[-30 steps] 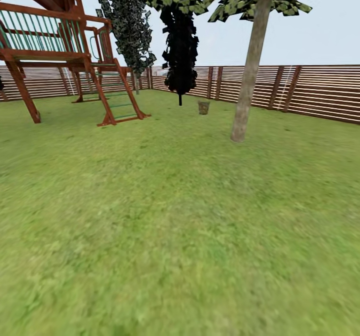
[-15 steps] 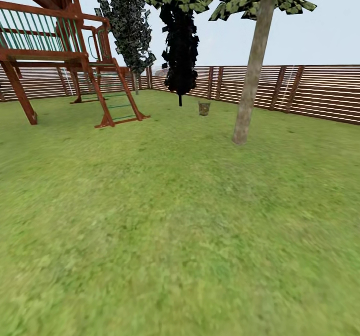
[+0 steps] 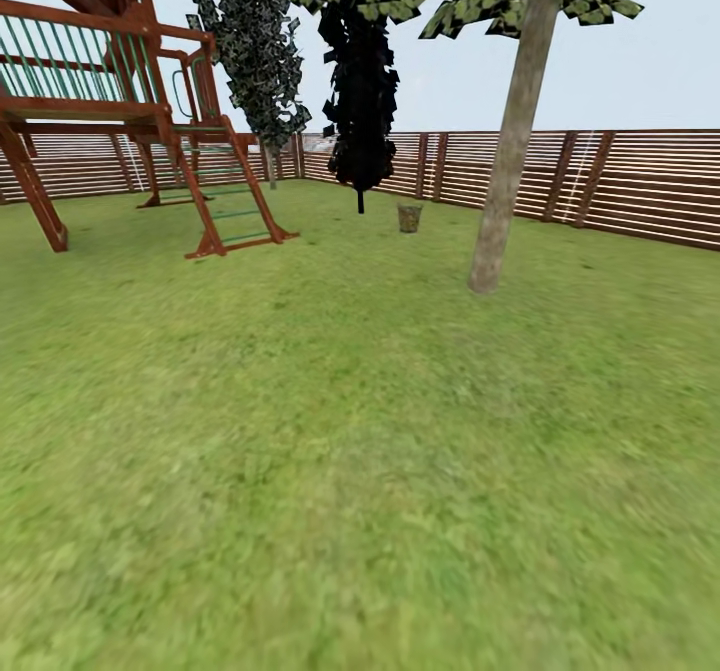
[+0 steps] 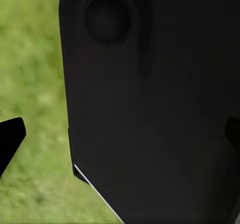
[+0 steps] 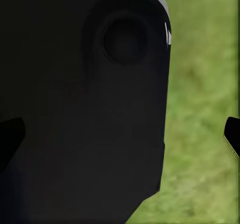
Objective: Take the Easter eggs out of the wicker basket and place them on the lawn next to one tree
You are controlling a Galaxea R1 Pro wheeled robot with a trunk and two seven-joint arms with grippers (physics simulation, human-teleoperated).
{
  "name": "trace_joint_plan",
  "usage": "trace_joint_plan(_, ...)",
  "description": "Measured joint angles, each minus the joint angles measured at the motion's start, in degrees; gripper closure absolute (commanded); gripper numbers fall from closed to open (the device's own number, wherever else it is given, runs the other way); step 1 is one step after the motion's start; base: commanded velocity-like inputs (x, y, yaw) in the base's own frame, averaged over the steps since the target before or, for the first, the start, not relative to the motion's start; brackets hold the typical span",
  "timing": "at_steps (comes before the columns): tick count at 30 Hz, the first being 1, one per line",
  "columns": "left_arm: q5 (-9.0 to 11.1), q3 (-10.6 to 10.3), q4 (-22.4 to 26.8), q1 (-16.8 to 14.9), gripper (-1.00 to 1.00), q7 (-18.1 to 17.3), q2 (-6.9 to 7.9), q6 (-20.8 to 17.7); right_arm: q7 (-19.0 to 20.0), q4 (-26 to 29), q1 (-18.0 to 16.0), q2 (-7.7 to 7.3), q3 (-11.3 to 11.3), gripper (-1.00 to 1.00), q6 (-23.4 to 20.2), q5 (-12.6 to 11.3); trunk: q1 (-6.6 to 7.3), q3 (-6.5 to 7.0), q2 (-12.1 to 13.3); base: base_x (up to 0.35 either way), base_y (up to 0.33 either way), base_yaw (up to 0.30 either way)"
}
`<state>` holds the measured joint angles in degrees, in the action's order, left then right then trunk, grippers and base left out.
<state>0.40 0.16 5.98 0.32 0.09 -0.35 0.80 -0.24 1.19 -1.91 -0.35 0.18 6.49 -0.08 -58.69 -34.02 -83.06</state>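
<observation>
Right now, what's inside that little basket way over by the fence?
The wicker basket sits far off on the lawn, before the slatted fence. Its wall hides the inside, so any eggs cannot be seen.

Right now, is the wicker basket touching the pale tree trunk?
Apart. In the head view the wicker basket stands on the lawn farther back, near the fence, with a strip of grass between it and the tree trunk's base.
</observation>
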Motion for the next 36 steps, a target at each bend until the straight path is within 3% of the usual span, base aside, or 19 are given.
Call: trace_joint_plan(36,-0.1,0.0,0.0,0.0,-1.0,0.0,-0.09,0.0,0.4,0.3,0.0,0.27,0.1,-1.0,0.0,0.4,0.0,0.0,0.0,0.336,0.0,0.0)
